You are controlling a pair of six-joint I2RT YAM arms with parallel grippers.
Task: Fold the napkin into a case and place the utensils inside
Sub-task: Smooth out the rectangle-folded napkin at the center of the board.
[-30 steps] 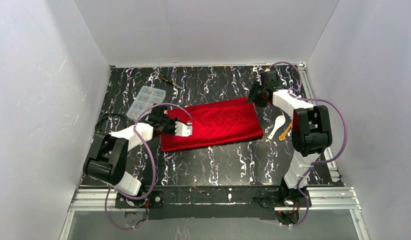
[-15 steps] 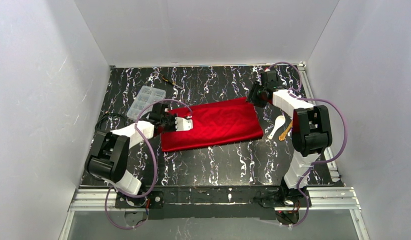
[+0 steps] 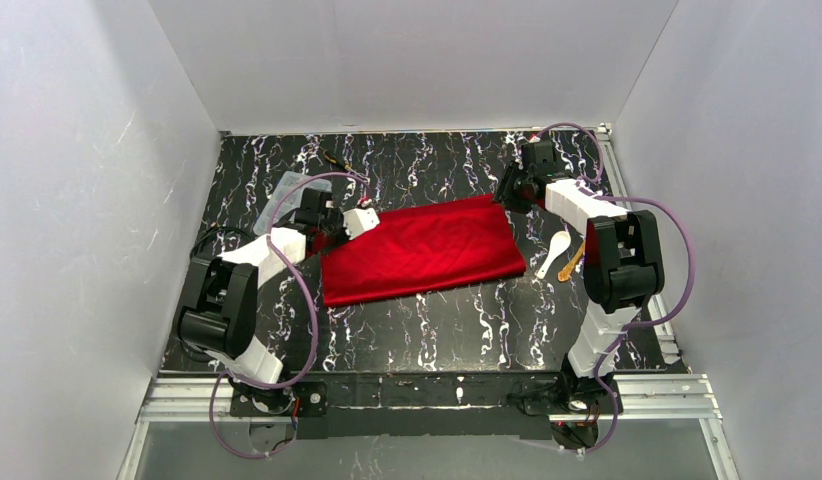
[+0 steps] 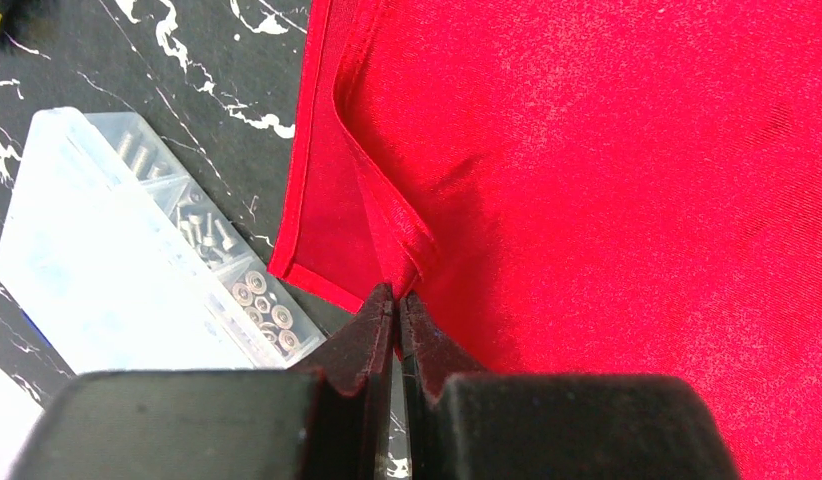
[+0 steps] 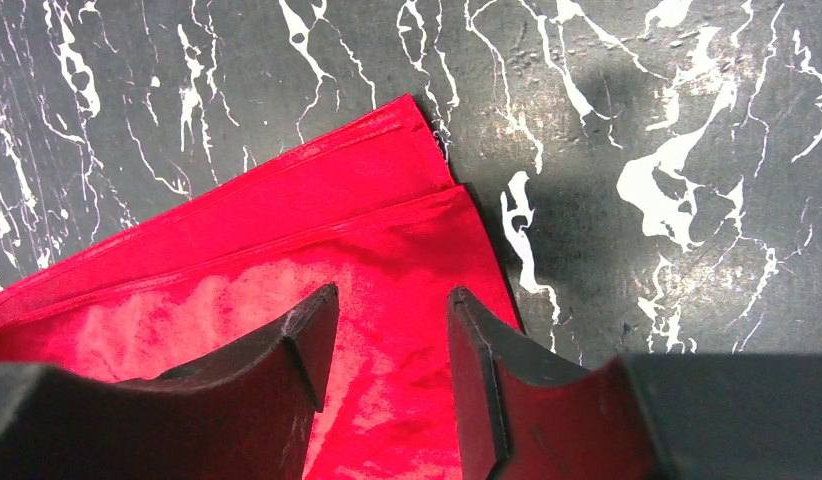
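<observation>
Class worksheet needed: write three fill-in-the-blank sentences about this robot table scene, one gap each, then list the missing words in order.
1. The left gripper is shut on a corner of the ____ napkin.
2. The right gripper hangs over the napkin's far right corner with its jaws ____.
3. In the top view, the white spoon lies to the ____ of the napkin.
Missing words: red; open; right.

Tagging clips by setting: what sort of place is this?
Most likely a lab robot test cell, not a home: plain white panels wall in the marbled black table on three sides, an aluminium rail frame runs along its near edge, and a clear box of screws sits beside the red napkin.
</observation>
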